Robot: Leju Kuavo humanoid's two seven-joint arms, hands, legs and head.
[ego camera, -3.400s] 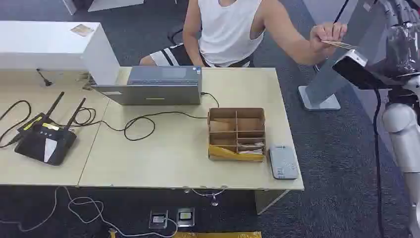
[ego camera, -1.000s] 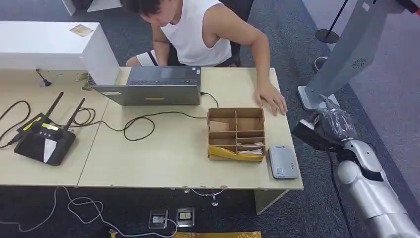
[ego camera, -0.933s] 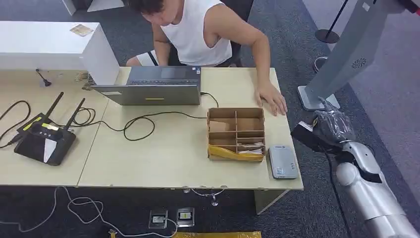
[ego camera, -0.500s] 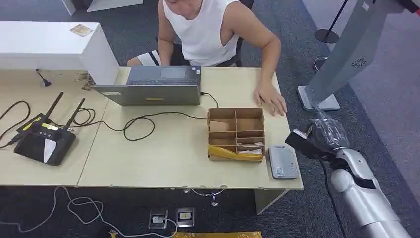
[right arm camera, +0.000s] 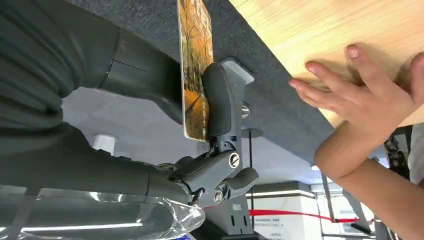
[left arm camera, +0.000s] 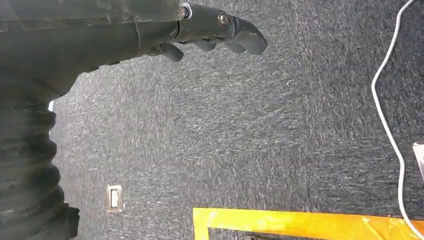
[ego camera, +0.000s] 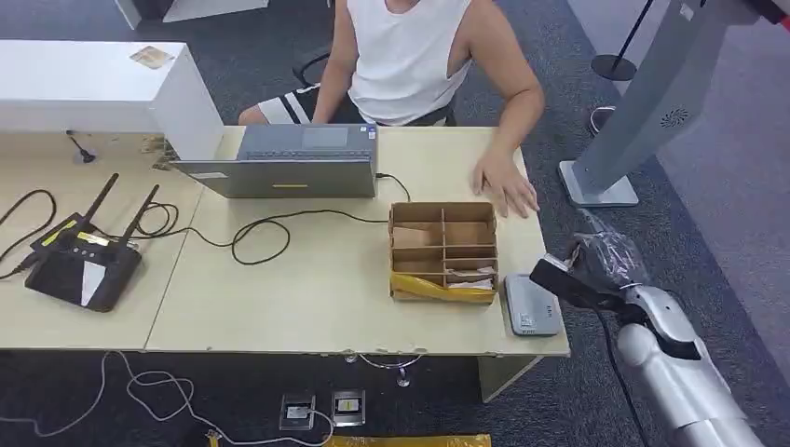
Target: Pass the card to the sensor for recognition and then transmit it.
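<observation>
- Right hand (ego camera: pixel 596 265) seen off the table's right edge, just beside the grey sensor (ego camera: pixel 531 304); wrapped in clear plastic in head view.
- In right wrist view, card (right arm camera: pixel 194 70) is pinched edge-on between the thick thumb and the darker fingers (right arm camera: pixel 220 105) of the right hand (right arm camera: pixel 150 100); orange/brown print on card face.
- Card not clearly made out in head view; hand is apart from the sensor, whether over its edge can't be told.
- Sensor lies flat at front-right corner of the table (ego camera: pixel 307 298), touching or just beside the cardboard organiser (ego camera: pixel 444 251).
- Left hand (left arm camera: pixel 200 30) hangs over dark carpet; fingers loosely curled but apart, nothing held.
- Person (ego camera: pixel 410 56) seated behind table, one palm (ego camera: pixel 504 189) flat on tabletop near organiser's back-right corner.
- Laptop (ego camera: pixel 289 160) w/ cable at table rear; black router (ego camera: pixel 82 261) on the left.
</observation>
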